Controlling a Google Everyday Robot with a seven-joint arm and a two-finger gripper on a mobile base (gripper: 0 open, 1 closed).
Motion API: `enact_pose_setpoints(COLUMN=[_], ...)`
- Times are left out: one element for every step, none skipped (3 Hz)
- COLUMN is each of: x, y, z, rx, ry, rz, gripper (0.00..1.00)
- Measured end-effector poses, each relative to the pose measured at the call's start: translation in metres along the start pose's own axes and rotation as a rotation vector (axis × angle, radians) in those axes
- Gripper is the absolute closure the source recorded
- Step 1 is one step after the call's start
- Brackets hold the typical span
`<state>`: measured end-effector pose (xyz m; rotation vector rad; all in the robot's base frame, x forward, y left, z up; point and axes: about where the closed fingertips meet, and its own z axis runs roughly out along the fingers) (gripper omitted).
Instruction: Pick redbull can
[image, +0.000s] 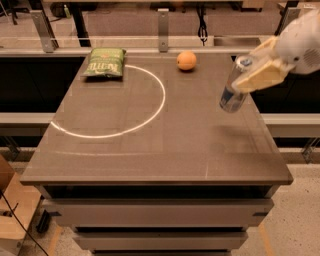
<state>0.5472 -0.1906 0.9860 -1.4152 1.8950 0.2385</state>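
The table (150, 155) is the biggest thing here and the first hazard. If the grip slips, the redbull can (231, 98) would probably drop onto the top to the right of the orange (186, 60), close to the table's right-hand edge. From there a slim round can could easily roll off onto the floor.

The white arm (302, 37) reaches in from well to the right of the orange. A quick swing or a sudden stop could shake a can that is held only by its upper part.

The white ring (164, 97) painted on the top and the green chip bag (104, 62) both lie left of the orange. They are well apart from the action, so I judge that neither is at risk.

The can itself hangs to the right of the orange and nearer the camera. It is tilted, with its top leaning right, and its blue-patched base appears clear of the table top. That tilt is the likeliest cause of trouble, because smooth metal held off vertical can pivot or slide down between the pads. The orange sits free and untouched, far enough away that I doubt it would be knocked.

The gripper (246, 74) is beside the can's upper half, with its cream fingers (260, 76) closed around the body just below the rim. It touches nothing else
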Motion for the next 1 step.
enact_pose_setpoints(x=[-0.0233], y=[-0.0157], z=[-0.0266], rx=[0.062], ry=[-0.034], rz=[-0.032], gripper=[1.00])
